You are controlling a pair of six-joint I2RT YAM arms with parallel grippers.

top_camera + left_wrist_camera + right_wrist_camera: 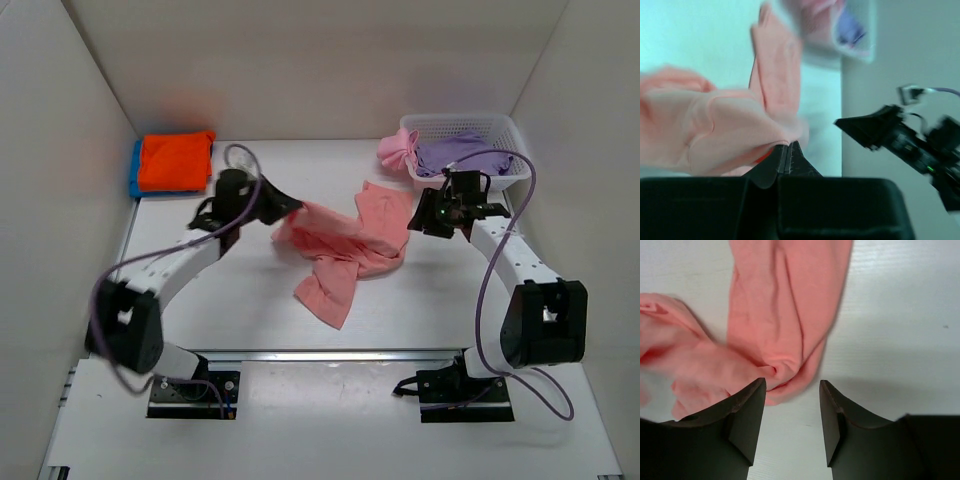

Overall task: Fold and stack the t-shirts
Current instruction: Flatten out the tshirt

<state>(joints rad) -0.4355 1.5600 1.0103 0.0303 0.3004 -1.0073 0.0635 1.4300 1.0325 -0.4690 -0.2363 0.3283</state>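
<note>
A salmon-pink t-shirt (345, 245) lies crumpled in the middle of the table. My left gripper (290, 209) is shut on its left edge and lifts that edge off the table; in the left wrist view the cloth (725, 125) bunches at the closed fingertips (786, 145). My right gripper (420, 216) is open and empty, just right of the shirt's right end (785, 315), with its jaws (792, 385) above bare table. An orange shirt (175, 160) lies folded on a blue one (134, 170) at the back left. A lavender shirt (460, 152) and a brighter pink one (395, 150) sit in the basket.
The white lattice basket (505, 130) stands at the back right, close behind my right gripper. White walls enclose the table on the left, back and right. The table's front edge runs just ahead of the arm bases.
</note>
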